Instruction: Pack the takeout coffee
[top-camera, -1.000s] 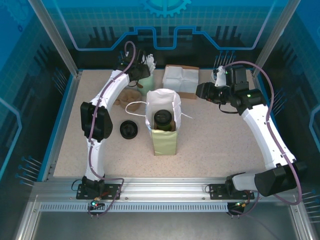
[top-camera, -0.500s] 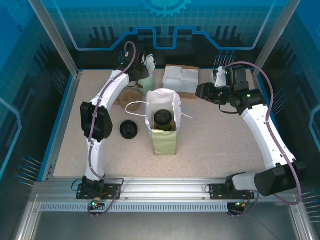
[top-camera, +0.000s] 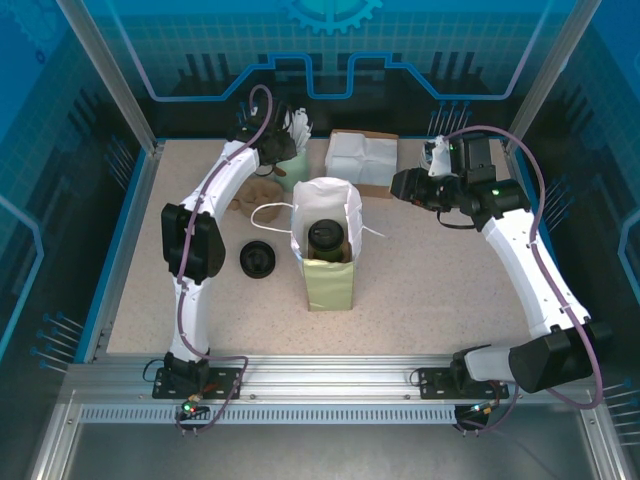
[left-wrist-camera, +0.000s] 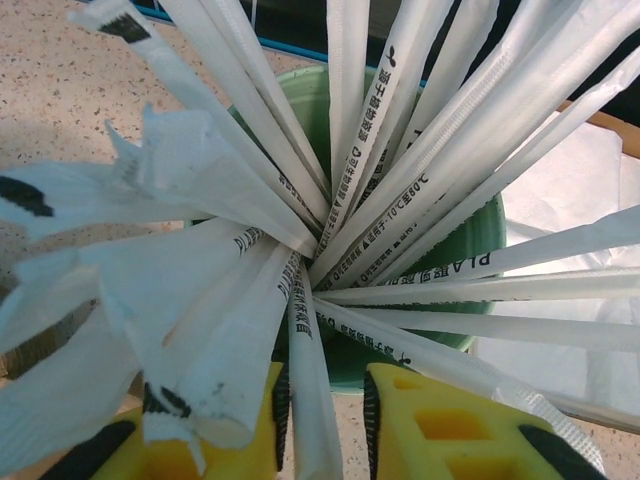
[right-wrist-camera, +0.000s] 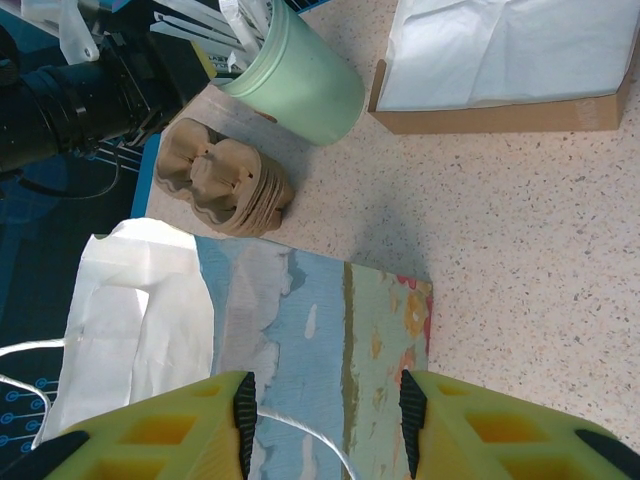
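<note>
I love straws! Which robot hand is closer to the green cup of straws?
Left. The left gripper is just above the green cup, among its straws; the right gripper is off beside the paper bag, farther away.

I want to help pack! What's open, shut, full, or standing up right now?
takeout coffee: lid on, upright inside the bag
bag: open, standing
loose lid: lying flat, no cup under it
green cup: upright, full of wrapped straws
left hand: one straw between its fingers, grip unclear
right hand: open, holding nothing
</note>
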